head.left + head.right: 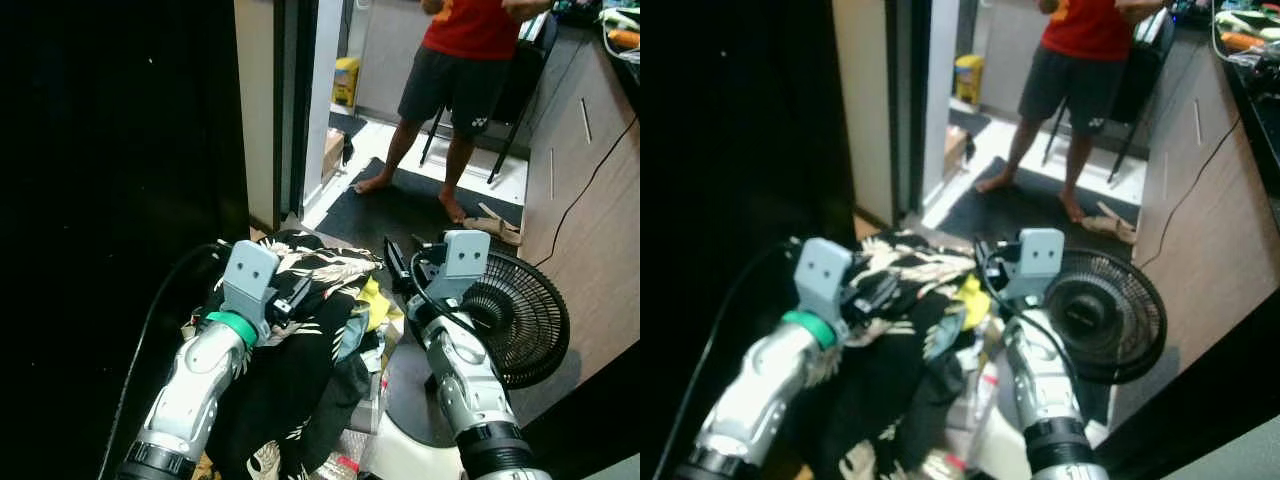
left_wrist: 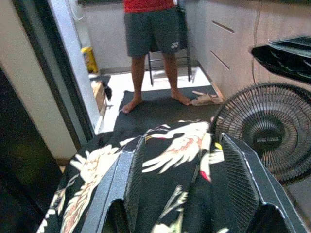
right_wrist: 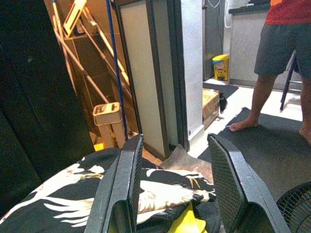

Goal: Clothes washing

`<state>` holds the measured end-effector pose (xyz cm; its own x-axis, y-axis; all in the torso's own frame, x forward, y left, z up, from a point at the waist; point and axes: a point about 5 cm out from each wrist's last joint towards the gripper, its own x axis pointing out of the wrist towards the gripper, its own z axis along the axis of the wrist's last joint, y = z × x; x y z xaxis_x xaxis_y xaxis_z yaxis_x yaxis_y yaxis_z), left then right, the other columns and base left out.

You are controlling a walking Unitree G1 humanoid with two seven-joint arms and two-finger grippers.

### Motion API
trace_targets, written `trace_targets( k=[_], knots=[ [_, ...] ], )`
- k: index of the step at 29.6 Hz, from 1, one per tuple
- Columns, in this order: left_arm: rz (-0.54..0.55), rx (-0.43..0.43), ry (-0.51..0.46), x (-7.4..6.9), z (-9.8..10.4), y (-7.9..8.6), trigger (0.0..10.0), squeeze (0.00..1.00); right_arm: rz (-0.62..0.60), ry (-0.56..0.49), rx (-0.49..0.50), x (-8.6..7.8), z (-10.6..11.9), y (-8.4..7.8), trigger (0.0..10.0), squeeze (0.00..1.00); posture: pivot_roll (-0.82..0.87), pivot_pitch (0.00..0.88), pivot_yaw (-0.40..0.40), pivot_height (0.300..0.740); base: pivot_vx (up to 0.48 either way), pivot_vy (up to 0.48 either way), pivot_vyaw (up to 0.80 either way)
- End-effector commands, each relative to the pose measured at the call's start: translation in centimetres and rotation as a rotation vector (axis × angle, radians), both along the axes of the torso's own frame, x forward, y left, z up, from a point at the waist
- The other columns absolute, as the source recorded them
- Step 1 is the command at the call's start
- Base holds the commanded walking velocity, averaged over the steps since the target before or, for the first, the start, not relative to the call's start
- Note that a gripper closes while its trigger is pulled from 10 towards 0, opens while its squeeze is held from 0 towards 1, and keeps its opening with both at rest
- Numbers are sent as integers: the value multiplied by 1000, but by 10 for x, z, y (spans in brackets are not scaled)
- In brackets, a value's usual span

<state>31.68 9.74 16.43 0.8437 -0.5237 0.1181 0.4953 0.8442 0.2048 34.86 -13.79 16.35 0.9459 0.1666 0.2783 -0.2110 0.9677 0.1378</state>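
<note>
Now left gripper (image 2: 182,194) astride patterned shirt (image 1: 300,330) (black), right gripper (image 3: 177,189) open above.

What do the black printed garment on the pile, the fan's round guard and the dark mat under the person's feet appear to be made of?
Black printed garment: thin woven cloth, probably a light shirt fabric; it drapes in soft folds, matte, with cream bird prints.
Fan guard: thin black radial wires, likely coated metal, though plastic is possible.
Mat: flat, dull dark grey, seemingly rubber or short-pile textile; I cannot tell which.

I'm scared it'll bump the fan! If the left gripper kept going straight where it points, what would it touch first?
Probably not the fan. The left gripper, fingers open, has the black bird-print shirt right between and ahead of them, so it would likely meet cloth first.
</note>
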Motion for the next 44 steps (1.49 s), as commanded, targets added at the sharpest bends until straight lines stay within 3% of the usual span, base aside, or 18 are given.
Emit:
trace_targets(
  k=[1, 5, 10, 14, 16, 18, 21, 30, 31, 32, 39, 44],
  knots=[
    [31, 71, 27, -1, -15, 1, 10000, 0, -7, 27, -14, -2, -9, -4, 10000, 0, -7, 43, 1, 740, 0, 0, 0],
    [97, 209, 66, 7, -30, 6, 10000, 0, -5, 29, -16, -2, -11, -4, 10000, 0, -7, 41, -4, 740, 0, 0, 0],
    [137, 216, 109, 14, -32, 10, 10000, 0, -1, 31, -19, -1, -11, -3, 10000, 0, -5, 37, -7, 740, 0, 0, 0],
    [190, 181, 251, 30, -34, 26, 10000, 0, 6, 29, -23, 1, -10, -1, 10000, 0, -8, 34, -6, 740, 0, 0, 0],
    [152, 211, 297, 30, -41, 29, 10000, 0, 7, 28, -23, 1, -10, -1, 10000, 0, -6, 34, -4, 740, 0, 0, 0],
    [34, 283, 434, 20, -65, 34, 10000, 0, 4, 30, -21, 1, -11, -2, 10000, 0, -6, 34, -4, 740, 0, 0, 0],
    [-18, 289, 465, 16, -71, 33, 10000, 0, 2, 32, -20, 0, -12, -3, 10000, 0, -6, 34, -4, 740, 0, 0, 0],
    [-67, 189, 521, 18, -70, 20, 10000, 0, -3, 40, -18, 0, -14, -3, 10000, 0, -8, 47, -4, 740, 0, 0, 0],
    [-54, 160, 520, 21, -67, 18, 7020, 0, -3, 41, -19, 0, -15, -3, 10000, 0, -10, 54, -6, 740, 0, 0, 0],
    [-40, 134, 513, 24, -63, 17, 0, 0, -3, 42, -19, 0, -15, -3, 10000, 0, -11, 57, -7, 740, 0, 0, 0],
    [-27, 123, 491, 27, -57, 17, 0, 0, -5, 43, -19, -1, -16, -4, 10000, 0, -12, 58, -5, 740, 0, 0, 0],
    [-15, 176, 463, 25, -59, 18, 0, 0, -8, 43, -16, -1, -16, -4, 10000, 0, -12, 60, -4, 740, 0, 0, 0]
  ],
)
